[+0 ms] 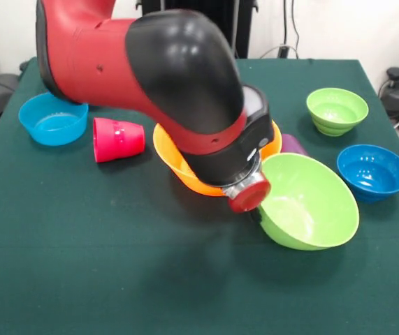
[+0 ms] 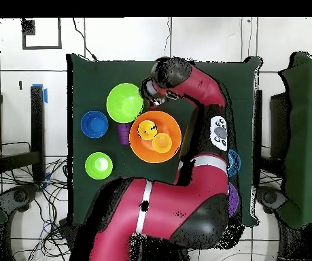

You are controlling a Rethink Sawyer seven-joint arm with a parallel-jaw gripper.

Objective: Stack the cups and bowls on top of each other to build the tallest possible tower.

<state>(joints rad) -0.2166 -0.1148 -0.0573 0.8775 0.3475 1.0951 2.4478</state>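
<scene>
Reaching low at the rim of the large green bowl — pincer (image 2: 151, 94) open — two cups (image 2: 147, 129) inside the orange one.

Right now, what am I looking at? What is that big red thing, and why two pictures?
The red and black thing is a robot arm bending over a green table. One picture looks across the table; the other looks straight down from above. On the table lie plastic bowls and cups: a large orange bowl with two yellowish cups inside, a large lime green bowl tilted beside it, a small lime green bowl, two blue bowls, and a red-pink cup on its side. The arm hides its gripper, so whether anything is held is unclear.
</scene>
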